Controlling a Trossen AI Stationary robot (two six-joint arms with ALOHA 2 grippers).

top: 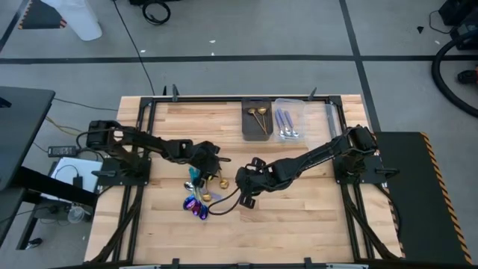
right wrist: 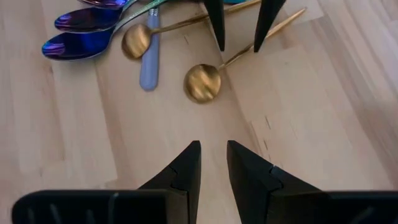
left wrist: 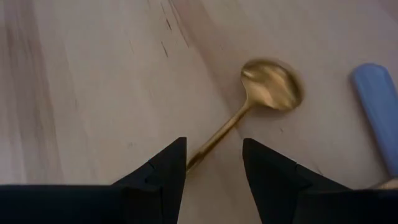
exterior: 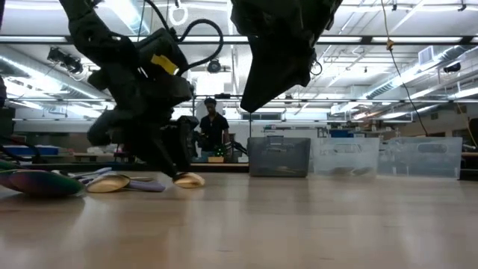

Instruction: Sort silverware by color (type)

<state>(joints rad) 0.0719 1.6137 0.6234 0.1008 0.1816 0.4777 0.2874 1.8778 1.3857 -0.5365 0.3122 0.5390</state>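
At upper centre, the dark tray [top: 257, 122] held gold pieces and the clear tray [top: 290, 122] silver ones; a mixed pile [top: 198, 202] at lower left remained unsorted. The left gripper [left wrist: 214, 163] straddled a gold spoon [left wrist: 261, 96], jaws open; the right gripper [right wrist: 213, 163] hovered empty, jaws slightly parted.

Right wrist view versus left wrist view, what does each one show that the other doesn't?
Only the right wrist view shows the three iridescent purple-blue spoons, a second gold spoon beside them, and the right gripper hovering open above bare wood.

Only the left wrist view shows, close up, the left gripper with its open fingers straddling a handle.

Both show the gold metal spoon that the left gripper straddles, the pale blue handle and the light wooden table.
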